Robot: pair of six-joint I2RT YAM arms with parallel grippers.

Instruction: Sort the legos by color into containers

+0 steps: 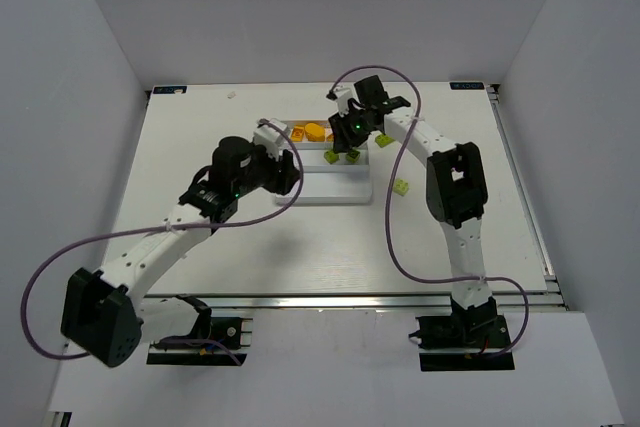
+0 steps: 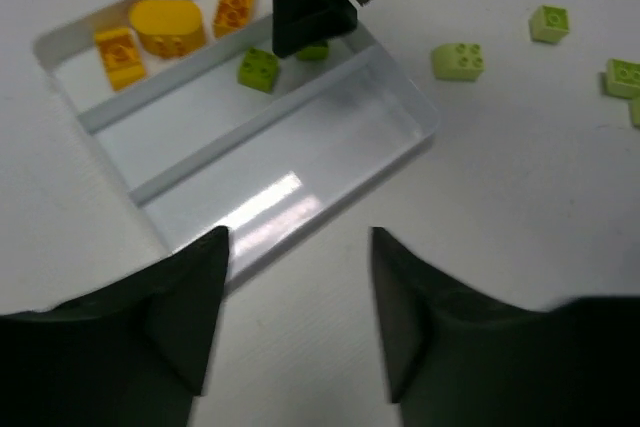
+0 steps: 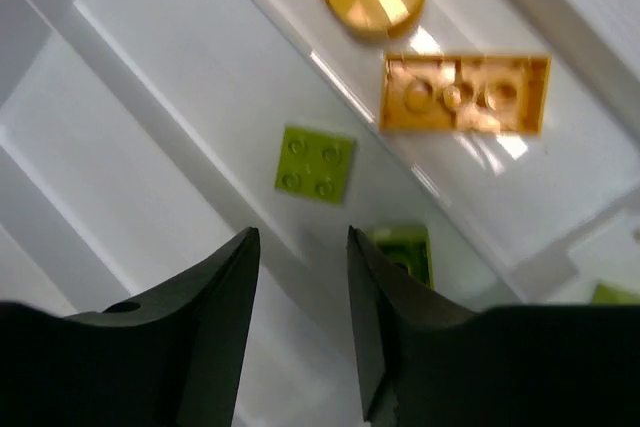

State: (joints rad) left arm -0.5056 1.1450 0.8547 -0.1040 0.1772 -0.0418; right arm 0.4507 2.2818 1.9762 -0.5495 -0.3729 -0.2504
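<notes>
L jaws apart, empty; tray point(image 2: 424, 125): orange bricks point(image 2: 166, 27) far slot, lime brick point(image 2: 258, 69) mid.

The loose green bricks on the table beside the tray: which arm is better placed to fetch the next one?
Probably right. The right claw hangs open over the tray, close to the loose green bricks; the left claw is at the tray's opposite side.

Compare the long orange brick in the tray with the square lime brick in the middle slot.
The orange brick is long and rectangular; the lime brick is square and smaller. The orange brick lies in an outer slot of the tray, the lime brick in the middle slot. Both lie flat, the lime one studs up, the orange one hollow underside up.
</notes>
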